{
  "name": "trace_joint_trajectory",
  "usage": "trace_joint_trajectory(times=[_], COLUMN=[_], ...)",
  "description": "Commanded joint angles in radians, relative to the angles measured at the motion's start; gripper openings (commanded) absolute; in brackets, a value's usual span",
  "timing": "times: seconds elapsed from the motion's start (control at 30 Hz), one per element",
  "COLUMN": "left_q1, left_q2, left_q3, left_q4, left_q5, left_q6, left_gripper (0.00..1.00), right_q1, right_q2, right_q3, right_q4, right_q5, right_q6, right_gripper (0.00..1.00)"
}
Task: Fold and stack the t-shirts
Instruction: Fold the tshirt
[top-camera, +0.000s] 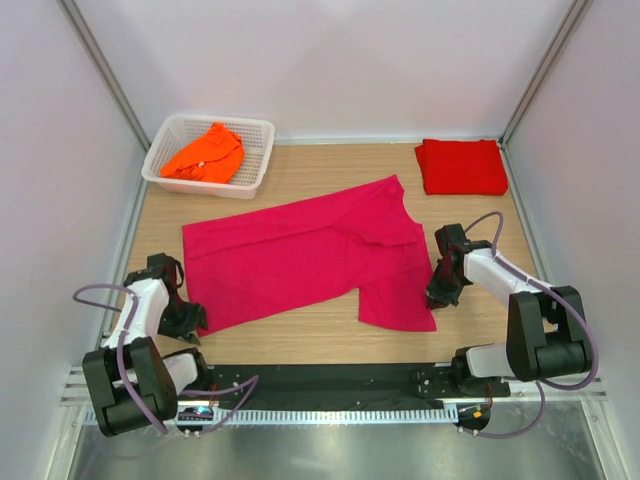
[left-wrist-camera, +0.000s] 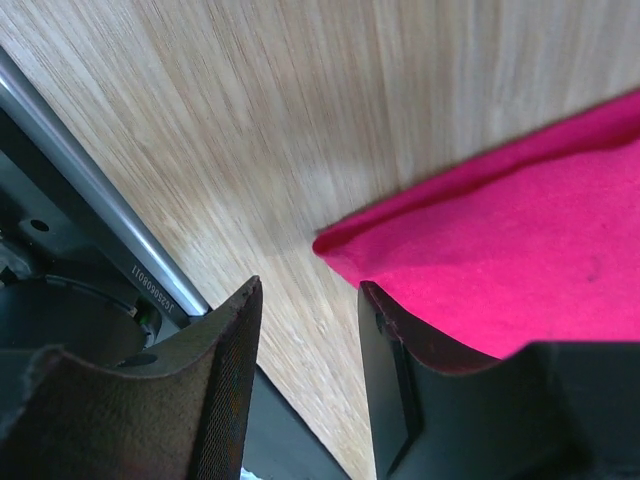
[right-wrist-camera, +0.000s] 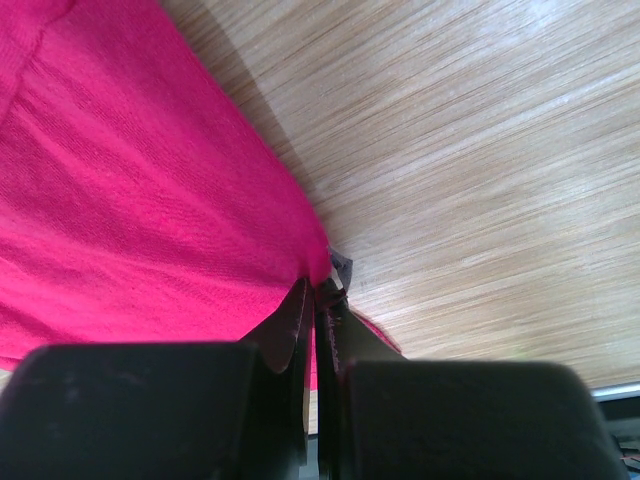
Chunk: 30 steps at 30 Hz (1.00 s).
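Pinching edge of magenta-pink t-shirt (right-wrist-camera: 150, 180) in right gripper (right-wrist-camera: 318, 292).
Spread at left gripper (left-wrist-camera: 308, 300), shirt corner just beyond the gap; pinch depth hidden.

Centre of the top view: magenta-pink t-shirt (top-camera: 300, 255), matt fine-knit cloth, on table (top-camera: 300, 335) of pale, smooth, straight-grained wood. Upper left: basket (top-camera: 262, 155) of white plastic lattice with orange t-shirt (top-camera: 205, 153), soft cloth; upper right: red t-shirt (top-camera: 462, 166), matt cloth.

Magenta shirt (left-wrist-camera: 520, 260): cut off at the right edge in the left wrist view, and at the left and top edges in the right wrist view.
Orange shirt (top-camera: 205, 152): bunched in basket (top-camera: 262, 160); sleeves and neckline untellable.
Right gripper (right-wrist-camera: 318, 292): pinched hem hidden between the pads.
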Motion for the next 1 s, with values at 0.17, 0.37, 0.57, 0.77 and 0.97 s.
trace_joint_trajectory(times=[0.17,0.37,0.57,0.77,0.97], left_q1=[-0.001,-0.001,-0.001,-0.001,-0.001], left_q2=[0.025,0.064,0.094,0.053,-0.045], left_q3=[-0.029,-0.033,-0.038,-0.009,0.024], left_q4=[0.074,0.139,0.186,0.116,0.05], left_q5=[-0.055,-0.049,-0.035,-0.04,-0.009], left_q6=[-0.034,-0.016,0.006,-0.003,0.012], left_gripper=[0.47,0.42,0.18,0.0,0.0], right_q1=[-0.004,-0.003,-0.004,-0.003,-0.001], right_q2=[0.023,-0.009,-0.069,-0.153,-0.232], right_q3=[-0.012,-0.009,0.001,0.058,0.132], right_q4=[0.041,0.023,-0.016,-0.111,-0.201], right_q5=[0.056,0.074,0.087,0.134,0.156], right_q6=[0.004,0.004,0.025,0.024,0.004], right_gripper=[0.01,0.01,0.01,0.01,0.01])
